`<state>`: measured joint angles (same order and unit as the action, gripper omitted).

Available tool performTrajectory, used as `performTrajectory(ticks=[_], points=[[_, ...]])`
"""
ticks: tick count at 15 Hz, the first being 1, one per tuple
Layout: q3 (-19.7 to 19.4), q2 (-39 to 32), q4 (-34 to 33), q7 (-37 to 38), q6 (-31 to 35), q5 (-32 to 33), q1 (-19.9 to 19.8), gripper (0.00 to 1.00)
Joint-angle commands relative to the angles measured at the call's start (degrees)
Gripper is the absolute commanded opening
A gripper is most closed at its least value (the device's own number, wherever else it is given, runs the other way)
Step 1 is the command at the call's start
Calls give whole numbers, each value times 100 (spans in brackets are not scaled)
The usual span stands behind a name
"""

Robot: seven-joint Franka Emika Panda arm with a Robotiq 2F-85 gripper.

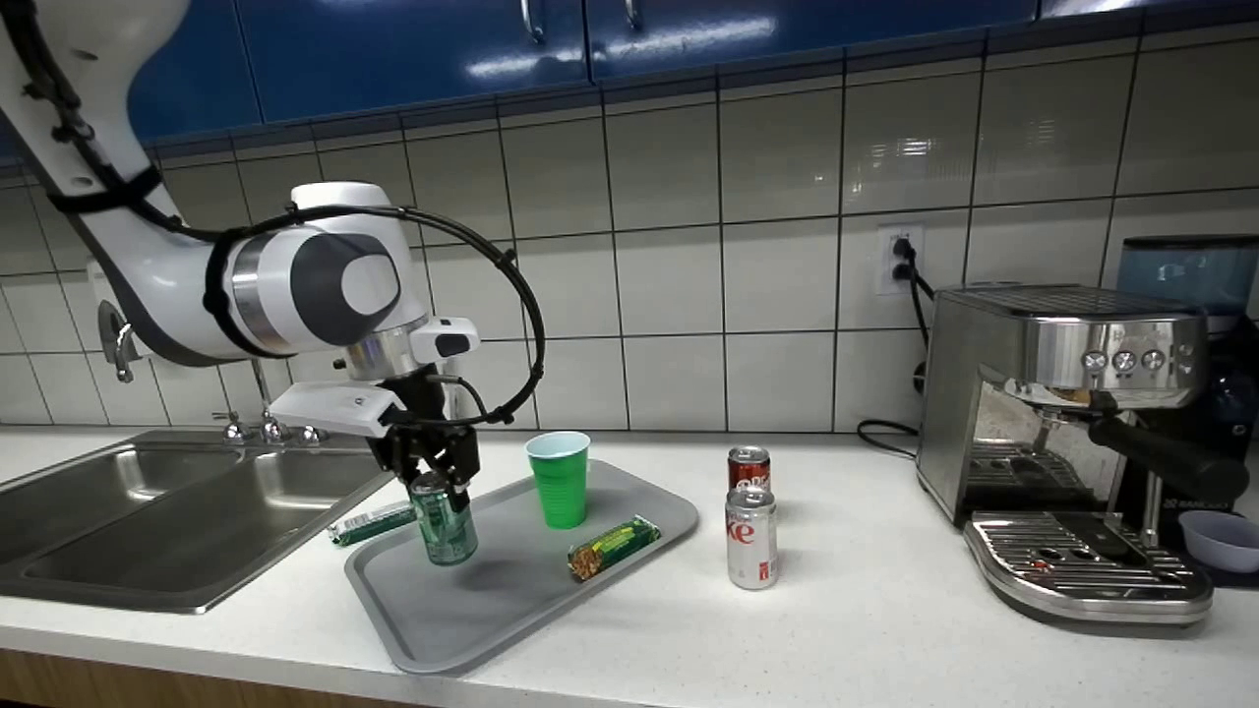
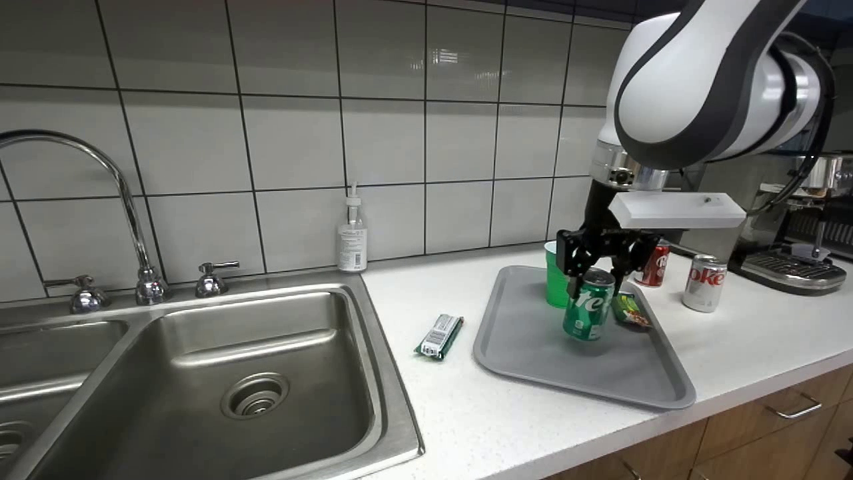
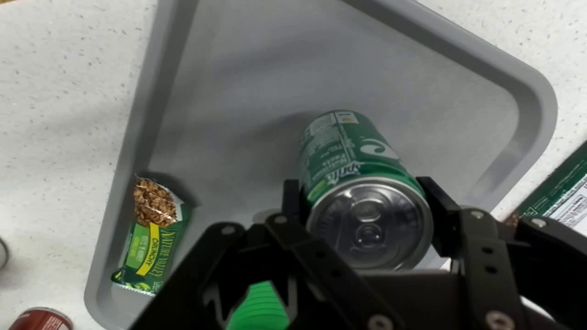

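One arm (image 1: 334, 280) only, so its gripper (image 3: 361, 195) is the nearer: grasping the green Sprite can (image 2: 588, 313), clasped from both sides near its top rim. Key relation: can sits between the gripper's tips and extends down over the grey tray (image 1: 502, 600), long axis close to upright, slight lean; base contact with tray, cannot tell. Counts: tray, one, beneath the gripper; green cup (image 1: 561, 484), one, upright on tray near the gripper; cans, three, the grasped one plus silver can (image 1: 751, 543) and red can (image 1: 749, 467) on the counter (image 1: 875, 590), well apart from the gripper; wrapped bars, two, one to each side of the gripper: granola bar (image 1: 614, 549) on the tray, green-and-white bar (image 2: 440, 337) just off it.
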<state>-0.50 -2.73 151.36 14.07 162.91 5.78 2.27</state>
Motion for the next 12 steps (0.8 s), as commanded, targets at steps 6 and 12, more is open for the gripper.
performTrajectory(ticks=[6,12], points=[[-141,23,90,-863,16,-404,-287,38],[-216,-85,109,-1022,-6,-371,-377,38]])
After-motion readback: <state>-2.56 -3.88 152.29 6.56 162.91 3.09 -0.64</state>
